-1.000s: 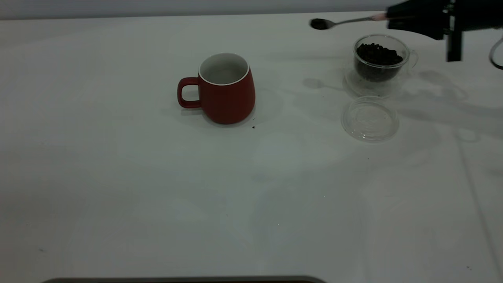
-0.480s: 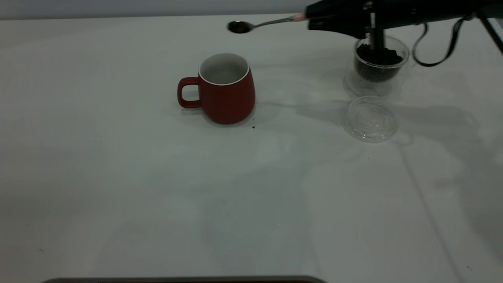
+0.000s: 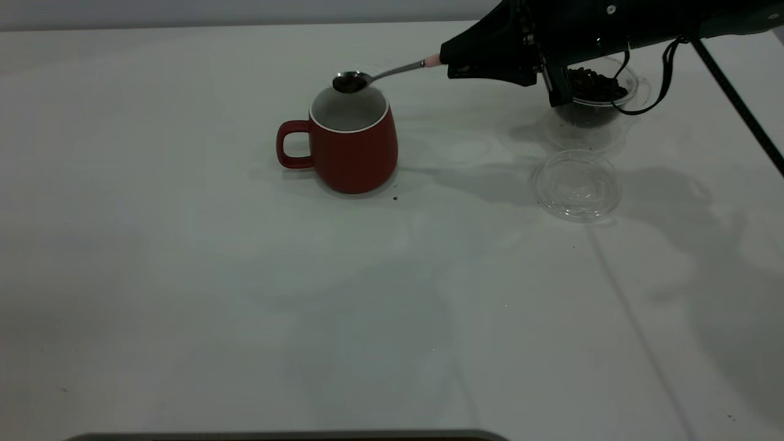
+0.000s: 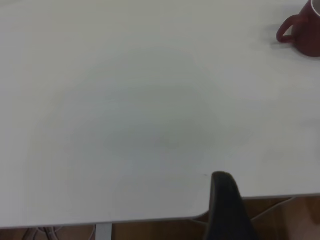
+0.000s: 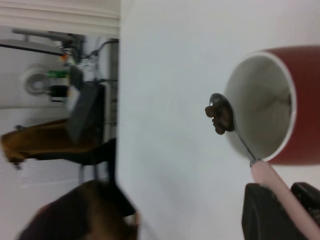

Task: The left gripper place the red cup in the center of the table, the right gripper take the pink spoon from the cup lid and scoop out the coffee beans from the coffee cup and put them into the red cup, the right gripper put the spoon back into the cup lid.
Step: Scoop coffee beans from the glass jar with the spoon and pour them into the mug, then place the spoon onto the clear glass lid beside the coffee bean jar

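Observation:
The red cup (image 3: 352, 139) stands upright near the table's middle, handle to the left, its white inside holding a few beans. My right gripper (image 3: 456, 61) is shut on the pink spoon (image 3: 392, 71) by its pink handle. The spoon's bowl (image 3: 349, 81) carries coffee beans and hovers at the cup's far rim; the right wrist view shows the beans (image 5: 219, 119) at the rim of the cup (image 5: 280, 107). The glass coffee cup (image 3: 593, 98) with beans stands at the right, partly behind the arm. The clear cup lid (image 3: 576, 185) lies empty in front of it. One finger (image 4: 227, 207) of my left gripper shows at the table's edge.
A stray bean (image 3: 395, 198) lies on the table by the red cup's base. The red cup also shows far off in the left wrist view (image 4: 302, 32). The right arm's cable (image 3: 664, 73) hangs over the coffee cup.
My right gripper has carried the loaded spoon leftward from above the coffee cup to the red cup's rim. The cups and lid have not moved.

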Tool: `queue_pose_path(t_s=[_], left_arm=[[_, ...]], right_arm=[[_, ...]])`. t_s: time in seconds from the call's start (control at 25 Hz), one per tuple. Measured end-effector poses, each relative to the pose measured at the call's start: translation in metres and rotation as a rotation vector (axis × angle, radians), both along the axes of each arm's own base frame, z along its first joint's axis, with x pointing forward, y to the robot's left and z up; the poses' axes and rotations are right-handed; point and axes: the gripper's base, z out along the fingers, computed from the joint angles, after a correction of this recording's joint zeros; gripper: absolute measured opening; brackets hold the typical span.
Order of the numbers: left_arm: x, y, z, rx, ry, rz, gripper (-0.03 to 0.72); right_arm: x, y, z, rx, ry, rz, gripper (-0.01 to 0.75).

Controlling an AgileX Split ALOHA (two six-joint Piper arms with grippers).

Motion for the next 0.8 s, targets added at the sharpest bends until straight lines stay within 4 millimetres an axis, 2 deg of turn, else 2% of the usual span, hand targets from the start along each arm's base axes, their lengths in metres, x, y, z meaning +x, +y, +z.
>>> queue_pose_path(t_s=[0.24, 0.44, 0.64, 0.72, 0.8], left_arm=[[0.0, 0.0, 0.0, 0.0, 0.0, 0.0, 0.505], [0.0, 0.0, 0.0, 0.0, 0.0, 0.0, 0.505], [0.0, 0.0, 0.0, 0.0, 0.0, 0.0, 0.505], [0.0, 0.0, 0.0, 0.0, 0.0, 0.0, 0.505], [0.0, 0.0, 0.0, 0.0, 0.0, 0.0, 0.505]], right_arm=[[0.002, 0.007, -0.003, -0.148, -0.28, 0.112, 0.1], [0.003, 0.012, 0.016, -0.224, -0.481, 0.206, 0.1], [0.002, 0.01, 0.034, -0.257, -0.53, 0.256, 0.1], [-0.001, 0.002, 0.04, -0.243, -0.494, 0.275, 0.1], [-0.001, -0.018, 0.049, -0.218, -0.441, 0.265, 0.1]])
